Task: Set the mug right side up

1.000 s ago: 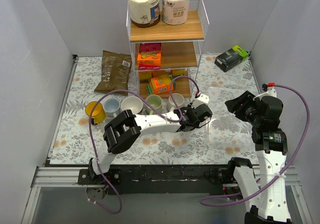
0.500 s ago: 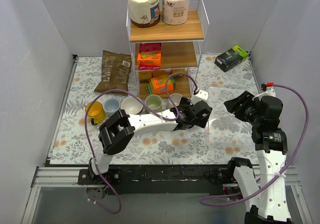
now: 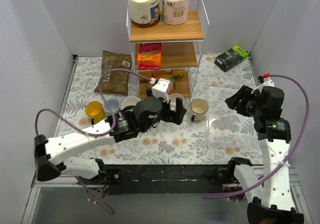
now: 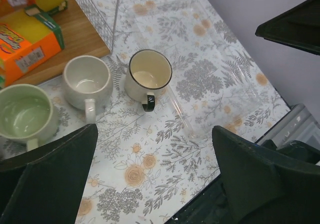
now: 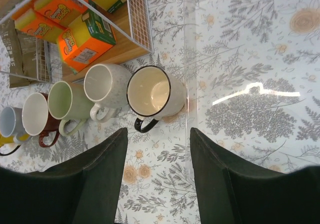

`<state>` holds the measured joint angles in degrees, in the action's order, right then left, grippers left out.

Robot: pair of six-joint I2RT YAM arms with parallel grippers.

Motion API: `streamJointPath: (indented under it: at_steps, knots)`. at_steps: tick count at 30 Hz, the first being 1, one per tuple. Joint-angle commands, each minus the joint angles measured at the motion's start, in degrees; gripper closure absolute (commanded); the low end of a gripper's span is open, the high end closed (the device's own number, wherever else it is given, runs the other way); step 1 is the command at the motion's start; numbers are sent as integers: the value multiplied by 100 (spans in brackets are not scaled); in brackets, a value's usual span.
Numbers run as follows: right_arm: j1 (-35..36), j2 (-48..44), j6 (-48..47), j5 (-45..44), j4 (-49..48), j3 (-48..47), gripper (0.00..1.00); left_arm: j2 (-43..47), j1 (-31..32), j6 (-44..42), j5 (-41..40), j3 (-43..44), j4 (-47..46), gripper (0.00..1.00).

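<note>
Cream black-rimmed enamel mug [image 4: 147, 76] upright on tabletop [image 4: 210, 81] just before the shelf rack [image 3: 166, 32], we see left hand [image 4: 154, 133] spread wide and right hand [image 5: 157, 134] part open, both empty

Six mugs [image 5: 102, 84] stand in a row ahead of the left gripper [image 4: 155, 129]: one cream mug [image 4: 147, 76], one speckled mug [image 4: 87, 81], one green mug [image 4: 25, 114], one white mug [image 5: 35, 114], one blue mug [image 5: 7, 120] and one yellow mug [image 3: 95, 111]. Beyond them is one shelf rack [image 3: 167, 32] bearing two toilet rolls [image 3: 144, 4]. One clear tray [image 5: 186, 84] lies below the right gripper [image 5: 158, 131]. Farther off lie one brown bag [image 3: 114, 71] and one black packet [image 3: 230, 58].
</note>
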<state>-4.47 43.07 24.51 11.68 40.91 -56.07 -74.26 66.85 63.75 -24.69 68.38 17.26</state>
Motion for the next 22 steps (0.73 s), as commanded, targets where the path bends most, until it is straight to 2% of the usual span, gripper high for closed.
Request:
streamJointPath:
  at_steps: [1,5,12,22]
  knots:
    - [-10,254,-517,-245,119,-667,40,1165,-14,-178,-474,-133,610,2]
    - [-19,448,-535,-272,111,-914,39,1861,-23,154,-1309,105,1708,2]
    - [-19,325,-553,-87,-100,-923,39,2899,-23,454,-1741,430,2861,2]
    - [-10,351,-474,88,-188,-993,39,3681,-23,358,-1425,422,2616,2]
